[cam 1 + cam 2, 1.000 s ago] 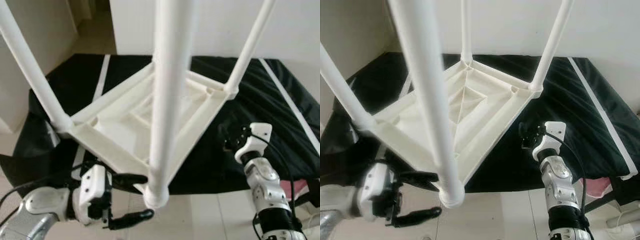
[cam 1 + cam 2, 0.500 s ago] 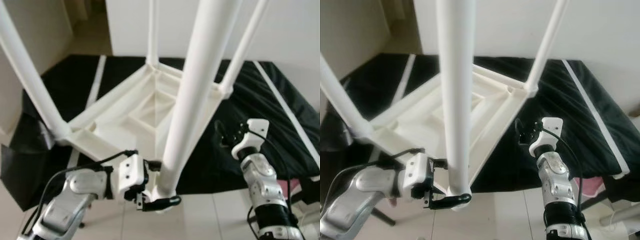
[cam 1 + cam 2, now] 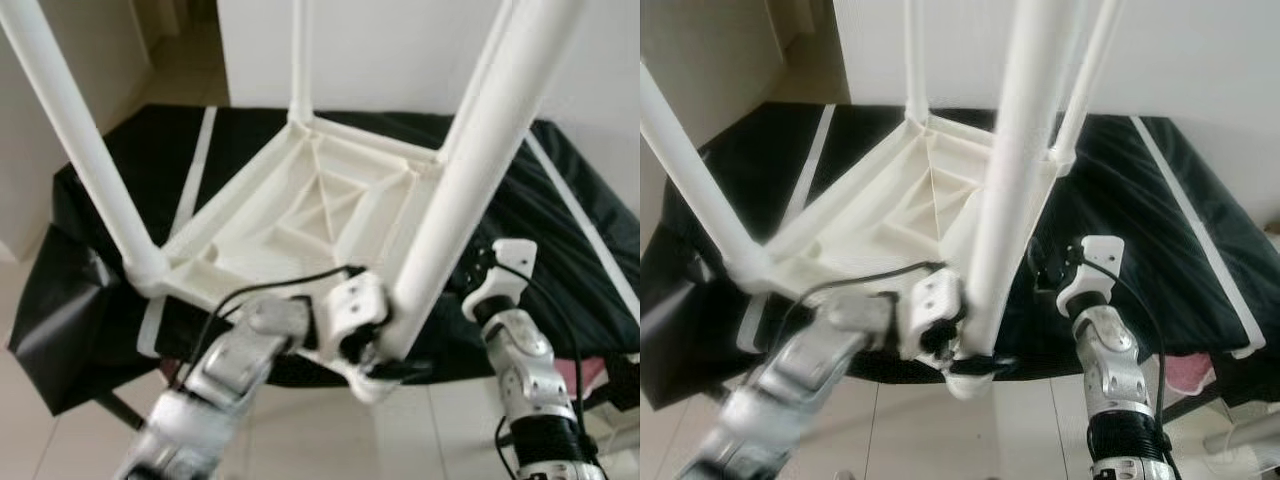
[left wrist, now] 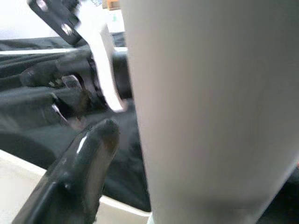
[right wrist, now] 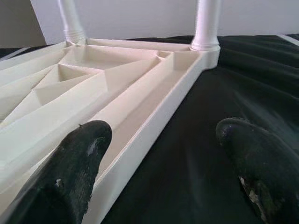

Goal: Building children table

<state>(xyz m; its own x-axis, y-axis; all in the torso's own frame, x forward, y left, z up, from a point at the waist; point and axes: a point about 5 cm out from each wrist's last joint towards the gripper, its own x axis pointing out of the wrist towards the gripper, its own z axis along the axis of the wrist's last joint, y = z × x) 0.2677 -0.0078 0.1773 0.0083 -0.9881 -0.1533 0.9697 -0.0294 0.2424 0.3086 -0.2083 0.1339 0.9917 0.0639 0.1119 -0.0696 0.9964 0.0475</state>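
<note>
Ribbed white plastic table (image 3: 330, 215), tubular legs.

A black cloth (image 3: 130, 170) with white stripes (image 3: 200, 160) lies spread over a low surface, its folds sagging at the near left corner, where it hangs down toward the pale tiled floor (image 3: 70, 440). Behind it stands a white wall (image 3: 400, 50), and to the left a cream wall panel (image 3: 30, 130) borders an opening that leads onto a light floor further back. At the lower right edge something pink (image 3: 1188, 372) peeks out from under the cloth, with a white cable (image 3: 1240, 435) lying on the tiles just beside it.
</note>
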